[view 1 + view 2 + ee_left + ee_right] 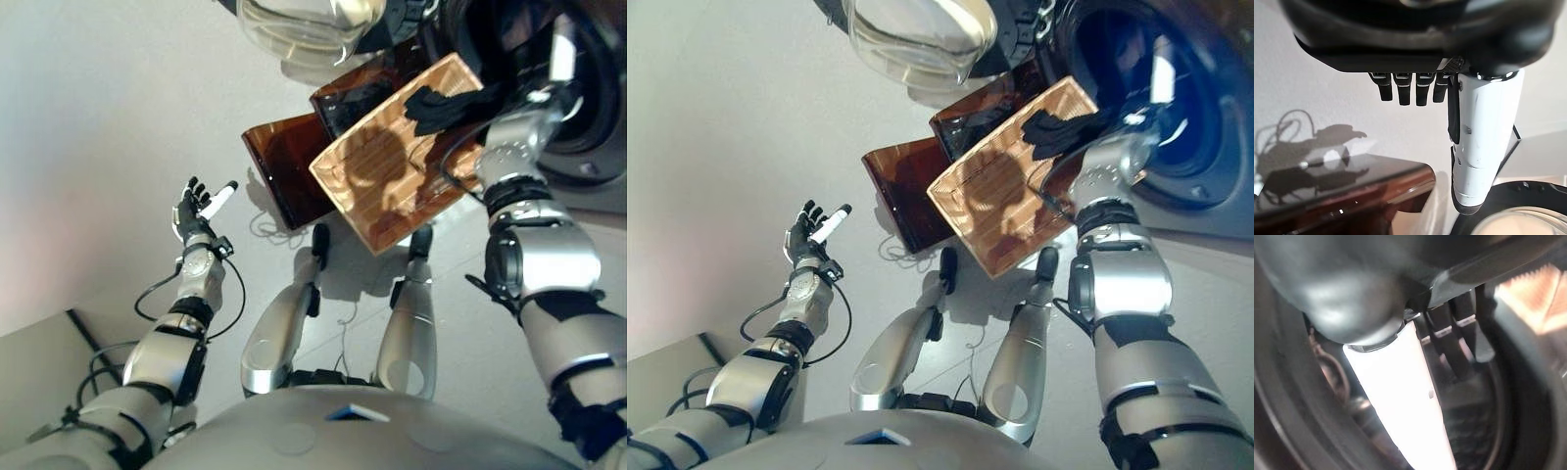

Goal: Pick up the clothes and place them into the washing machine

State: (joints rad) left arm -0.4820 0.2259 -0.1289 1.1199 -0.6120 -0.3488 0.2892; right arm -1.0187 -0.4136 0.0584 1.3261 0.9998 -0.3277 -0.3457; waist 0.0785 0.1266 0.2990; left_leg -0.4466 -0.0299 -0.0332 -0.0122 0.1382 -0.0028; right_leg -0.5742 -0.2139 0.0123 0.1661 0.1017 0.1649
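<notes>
Release step, by my read: right hand (1058, 132) reached at the washing machine (1176, 117) opening, fingers (1449, 340) mostly curled and holding nothing. Something dark lay just past those fingertips inside the drum; couldn't tell if it was the clothes. Next move likely calls for pulling the arm back clear of the rim. Left hand (196, 211) hung idle, fingers spread, empty. Wooden tray (392, 166) sat partly over brown bins (284, 162) on pale grey floor (98, 117).
</notes>
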